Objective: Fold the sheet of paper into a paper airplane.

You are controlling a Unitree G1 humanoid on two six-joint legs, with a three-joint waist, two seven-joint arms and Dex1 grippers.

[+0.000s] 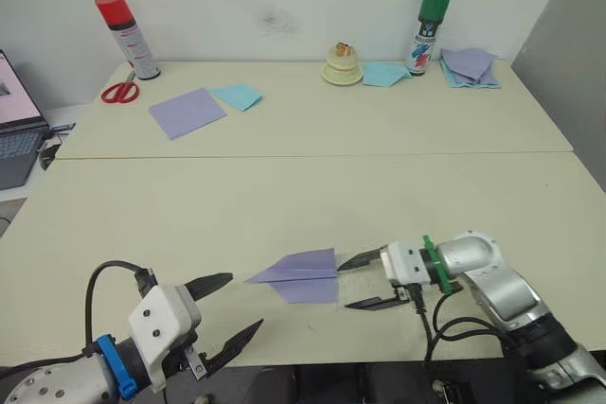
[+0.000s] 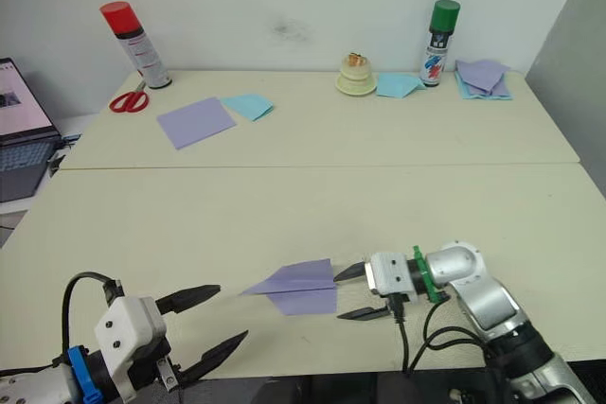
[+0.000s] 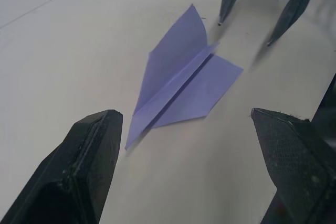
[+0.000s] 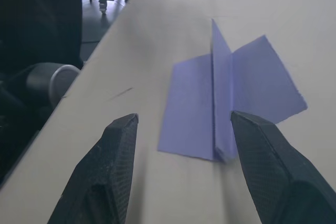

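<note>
The sheet of paper lies folded into a lavender paper airplane [image 1: 301,276] flat on the table near the front edge. Its nose points towards my left and its raised centre ridge [image 3: 181,77] runs along its length. My left gripper [image 1: 244,302] is open, a short way off the nose and apart from it, holding nothing. My right gripper [image 1: 345,285] is open just behind the tail [image 4: 220,129], its fingers either side of the tail end without touching it.
At the back left are a red-capped spray can [image 1: 128,37], scissors [image 1: 119,92], a smooth lavender sheet [image 1: 187,113] and a light blue sheet [image 1: 236,96]. At the back right stand a green-capped can [image 1: 428,32] and a paper pile [image 1: 469,67]. A laptop [image 1: 17,130] sits far left.
</note>
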